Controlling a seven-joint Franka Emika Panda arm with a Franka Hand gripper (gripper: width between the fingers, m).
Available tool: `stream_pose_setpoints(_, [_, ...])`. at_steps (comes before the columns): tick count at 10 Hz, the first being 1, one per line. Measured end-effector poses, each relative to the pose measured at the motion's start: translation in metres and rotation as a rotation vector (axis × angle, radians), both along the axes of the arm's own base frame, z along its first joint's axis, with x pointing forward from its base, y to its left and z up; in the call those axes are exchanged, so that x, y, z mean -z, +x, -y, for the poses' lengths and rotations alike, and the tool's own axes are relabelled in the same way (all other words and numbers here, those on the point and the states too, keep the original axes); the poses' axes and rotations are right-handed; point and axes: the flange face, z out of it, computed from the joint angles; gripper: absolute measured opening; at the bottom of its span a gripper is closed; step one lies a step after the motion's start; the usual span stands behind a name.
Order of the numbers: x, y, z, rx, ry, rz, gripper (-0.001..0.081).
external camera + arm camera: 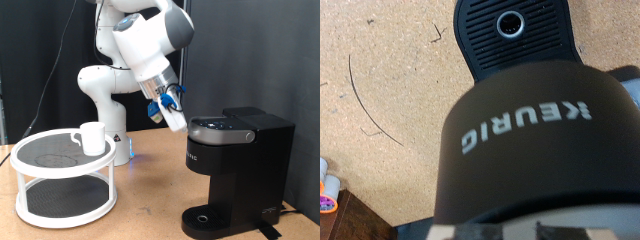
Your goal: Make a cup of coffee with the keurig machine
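The black Keurig machine (238, 165) stands at the exterior view's right with its lid down and a silver-rimmed top panel (222, 127). Its round drip tray (208, 218) has nothing on it. The white mug (92, 137) stands on the top shelf of a white round rack (60, 185) at the exterior view's left. My gripper (172, 112) hangs tilted just beside the machine's top front corner, above the table. The wrist view looks down the machine's front (525, 115) onto the drip tray (510, 28). Only the fingertips (450, 233) show at that picture's edge, with nothing seen between them.
The wooden table (150, 205) carries the rack and the machine. The arm's white base (105, 95) stands behind the rack. Small colourful objects (326, 192) lie at the table's edge in the wrist view. A black curtain hangs behind.
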Motion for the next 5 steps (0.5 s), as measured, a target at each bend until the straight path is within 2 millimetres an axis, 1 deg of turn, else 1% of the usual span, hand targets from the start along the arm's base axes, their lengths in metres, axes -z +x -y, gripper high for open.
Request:
stream_pose_setpoints(3, [0.018, 0.004, 0.002, -0.008, -0.012, -0.005, 0.0000])
stream_pose_setpoints(5, [0.020, 0.005, 0.003, -0.057, -0.010, 0.032, 0.0000])
